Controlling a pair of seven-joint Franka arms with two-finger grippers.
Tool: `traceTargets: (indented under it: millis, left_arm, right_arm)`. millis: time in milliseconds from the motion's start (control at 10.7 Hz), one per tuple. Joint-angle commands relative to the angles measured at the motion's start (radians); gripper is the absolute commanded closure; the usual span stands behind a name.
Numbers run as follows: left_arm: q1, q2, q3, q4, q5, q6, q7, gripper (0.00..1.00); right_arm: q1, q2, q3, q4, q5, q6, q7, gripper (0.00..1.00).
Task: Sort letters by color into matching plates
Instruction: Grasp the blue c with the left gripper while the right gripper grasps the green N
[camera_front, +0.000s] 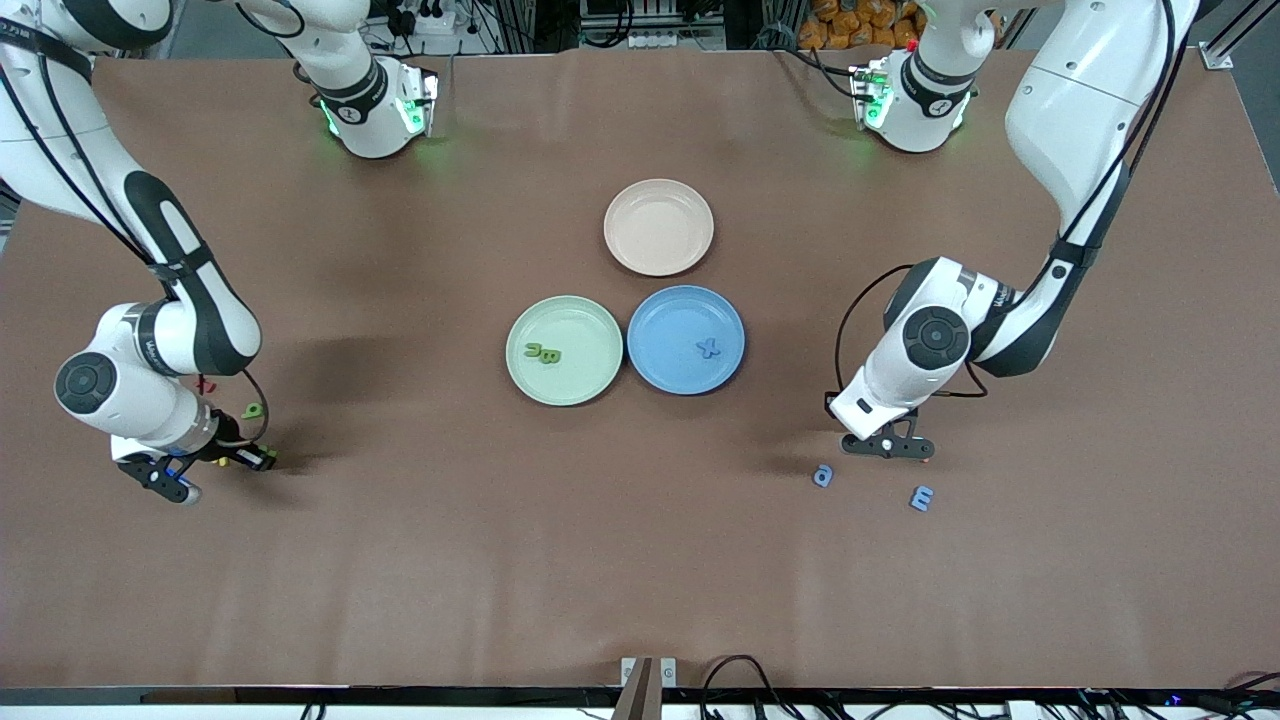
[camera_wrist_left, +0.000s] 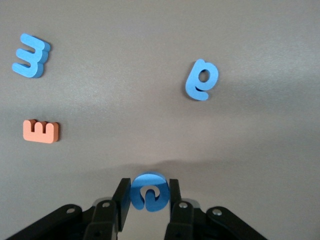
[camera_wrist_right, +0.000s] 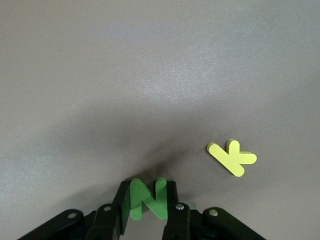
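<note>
The pale green plate (camera_front: 580, 312) holds two green letters (camera_front: 543, 352). The blue plate (camera_front: 662, 318) beside it holds a blue X (camera_front: 708, 348). My left gripper (camera_front: 888, 448) is low over the table toward the left arm's end, shut on a round blue letter (camera_wrist_left: 149, 192). A blue "a" (camera_front: 822, 476) (camera_wrist_left: 201, 80) and a blue "E" (camera_front: 921, 498) (camera_wrist_left: 31, 56) lie close by. My right gripper (camera_front: 170, 482) is low over the table toward the right arm's end, shut on a green N (camera_wrist_right: 148, 198). Another green letter (camera_front: 252, 409) lies next to it.
A beige-pink plate (camera_front: 658, 227) sits farther from the front camera than the two plates. An orange E (camera_wrist_left: 41, 131) lies near the blue letters. A yellow K (camera_wrist_right: 232, 157) lies by the right gripper, and a red letter (camera_front: 205, 383) under the right arm.
</note>
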Motion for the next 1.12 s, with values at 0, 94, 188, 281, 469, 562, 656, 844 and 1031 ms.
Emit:
traceTargets:
  millis: [0,94,188,281,469,562,656,844,1031]
  left_arm:
    - [-0.004,-0.039,-0.032,-0.006,0.014,-0.081,-0.07,1.0]
    - [-0.004,-0.049,-0.05,-0.008,0.013,-0.106,-0.092,1.0]
    - [-0.004,-0.05,-0.07,-0.008,0.014,-0.121,-0.13,1.0]
    - [-0.004,-0.052,-0.087,-0.008,0.014,-0.129,-0.158,1.0]
    - [-0.002,-0.053,-0.124,-0.008,0.014,-0.163,-0.202,1.0]
    - [-0.002,-0.058,-0.139,-0.008,0.014,-0.18,-0.228,1.0]
    - [-0.002,-0.061,-0.159,-0.008,0.014,-0.192,-0.26,1.0]
    - [-0.002,-0.061,-0.207,-0.008,0.014,-0.213,-0.332,1.0]
    - [-0.016,-0.059,-0.237,-0.011,0.014,-0.22,-0.401,1.0]
  right_arm:
    - [-0.006,0.011,0.017,0.003,-0.022,-0.009,0.007,0.91]
    - [0.0,-0.002,0.021,-0.003,-0.016,-0.012,0.01,0.91]
    - [0.02,-0.014,0.023,-0.015,-0.012,-0.025,0.035,0.91]
    - [0.043,-0.032,0.021,-0.018,-0.012,-0.047,0.062,0.91]
    - [0.088,-0.069,0.023,-0.043,-0.009,-0.098,0.099,0.91]
    - [0.111,-0.089,0.026,-0.061,-0.002,-0.115,0.122,0.91]
    - [0.131,-0.112,0.03,-0.084,0.011,-0.118,0.136,0.91]
    - [0.17,-0.166,0.043,-0.136,0.088,-0.121,0.142,0.91]
    - [0.248,-0.201,0.044,-0.17,0.132,-0.129,0.194,0.91]
